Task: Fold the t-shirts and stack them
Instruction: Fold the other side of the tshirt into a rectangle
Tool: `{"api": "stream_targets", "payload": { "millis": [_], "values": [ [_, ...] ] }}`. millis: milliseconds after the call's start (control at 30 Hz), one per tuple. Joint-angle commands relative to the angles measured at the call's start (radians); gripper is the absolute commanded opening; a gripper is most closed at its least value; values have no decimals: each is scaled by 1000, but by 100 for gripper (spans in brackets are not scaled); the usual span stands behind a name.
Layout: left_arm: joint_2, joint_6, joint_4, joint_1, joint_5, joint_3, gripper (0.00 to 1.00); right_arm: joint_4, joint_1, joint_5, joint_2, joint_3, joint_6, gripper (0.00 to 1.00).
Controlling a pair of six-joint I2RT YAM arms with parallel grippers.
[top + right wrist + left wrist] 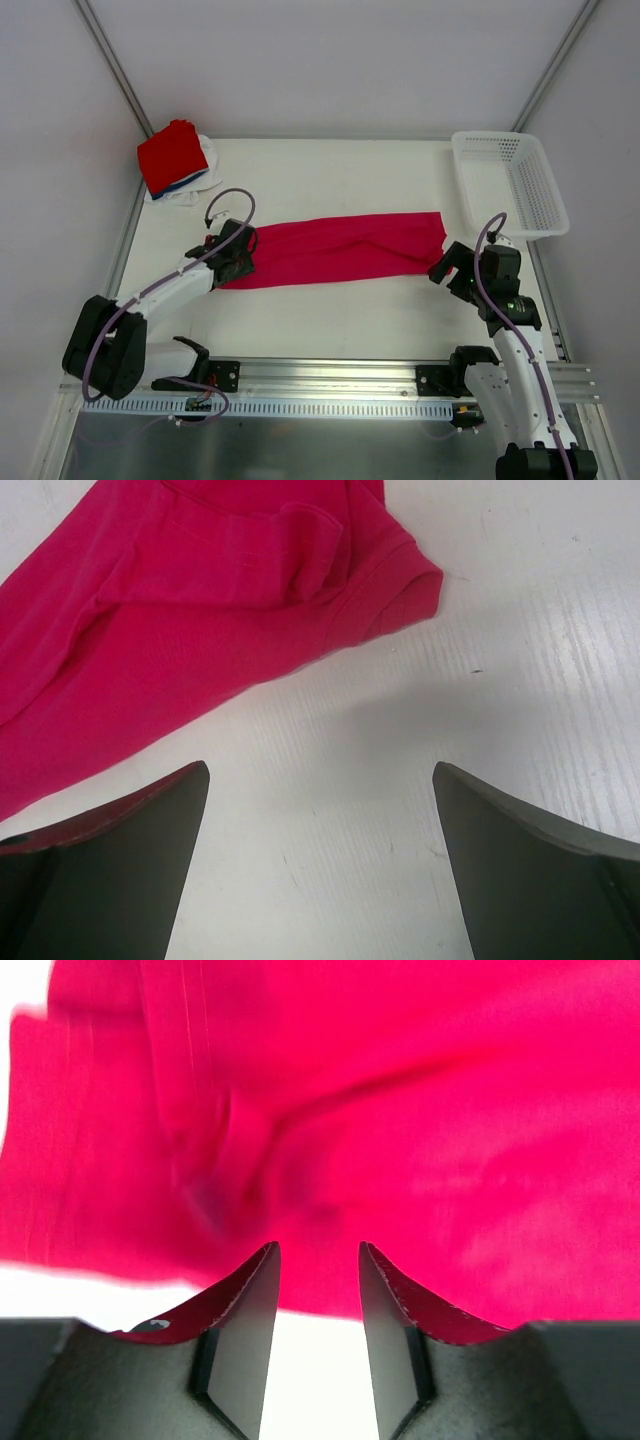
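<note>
At the shirt's (340, 250) two ends, a lopsided lift is my worry.
Far left, the stack (172, 155) sits by the back corner, well apart; the left gripper (318, 1250) is at the shirt's left end, jaws partway apart, and I cannot tell whether they nip cloth; if not, that end would slip as I raise it; the shirt lies as a long crimson strip across the table (330, 320), rumpled along its length, so a fold could trap creases; the right gripper (320, 780) is spread wide over bare table just beside the right end, touching nothing; closing there would catch air, or one layer only, dragging the strip askew; a wide swing might clip the basket (462, 180).
</note>
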Motion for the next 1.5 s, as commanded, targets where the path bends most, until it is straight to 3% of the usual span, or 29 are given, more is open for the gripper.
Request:
{"api": "stream_targets", "payload": {
  "millis": [0,200,267,433,500,633,800,1000,1333,1467],
  "values": [
    [-122,-91,-84,-60,-28,-59,36,-11,-5,-4,-13,-2,-7,99],
    [-320,-85,-125,-106,-191,-81,38,18,-5,-23,2,-12,9,100],
    [-324,-79,-128,-106,-304,-69,41,21,-5,-32,12,-12,9,99],
    [-251,-112,-98,-71,-413,-34,37,13,-5,-17,9,-8,-2,100],
    [-194,-78,-52,-36,-390,-27,36,4,-5,-14,9,-2,-10,99],
    [-128,-26,139,155,-154,-55,34,-7,-5,-4,9,1,-19,100],
    [-134,69,338,257,-27,-121,33,6,-5,-11,15,-4,-20,99],
    [-58,63,519,392,196,-149,31,16,-5,-17,47,-4,-25,99],
    [19,14,617,506,323,-159,30,21,-5,-3,62,-5,-30,99],
    [28,-54,541,506,224,-158,29,27,-5,2,76,-4,-30,99]
  ]
}}
